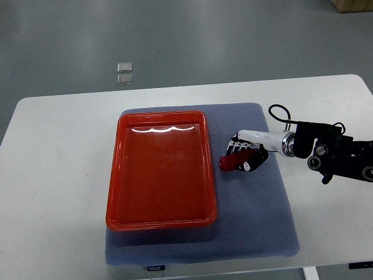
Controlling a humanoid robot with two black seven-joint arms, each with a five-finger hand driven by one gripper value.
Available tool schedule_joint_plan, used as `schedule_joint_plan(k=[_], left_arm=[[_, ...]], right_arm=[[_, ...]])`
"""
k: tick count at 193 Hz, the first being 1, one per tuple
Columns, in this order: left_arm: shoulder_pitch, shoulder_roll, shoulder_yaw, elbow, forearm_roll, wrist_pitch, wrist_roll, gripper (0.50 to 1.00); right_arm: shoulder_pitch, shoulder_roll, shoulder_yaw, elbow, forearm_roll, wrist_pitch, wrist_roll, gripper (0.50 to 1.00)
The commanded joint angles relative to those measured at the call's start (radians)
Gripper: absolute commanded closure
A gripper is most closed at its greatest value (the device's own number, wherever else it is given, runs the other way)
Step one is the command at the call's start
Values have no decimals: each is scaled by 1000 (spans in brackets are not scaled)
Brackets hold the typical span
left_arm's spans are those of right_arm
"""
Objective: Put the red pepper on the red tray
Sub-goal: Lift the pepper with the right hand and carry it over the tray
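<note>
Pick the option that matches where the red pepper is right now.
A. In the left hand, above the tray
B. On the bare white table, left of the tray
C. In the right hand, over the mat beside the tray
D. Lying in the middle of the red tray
C: the right hand is curled around the red pepper, over the blue-grey mat just right of the red tray, which holds nothing.

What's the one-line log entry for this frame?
right hand: shut on red pepper | pepper: over blue mat, right of red tray | tray: holds nothing | left hand: not in view
</note>
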Motion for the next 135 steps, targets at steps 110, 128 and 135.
schedule_joint_plan(k=[110, 128, 135], left_arm=[[0, 0, 3, 0, 0, 0, 0, 500], [0, 0, 3, 0, 0, 0, 0, 500], [0, 0, 3, 0, 0, 0, 0, 500]], right_arm=[[288, -63, 12, 26, 118, 62, -8, 1000], [332, -26, 5, 24, 147, 62, -9, 1000], [343, -8, 1, 23, 159, 62, -9, 1000]])
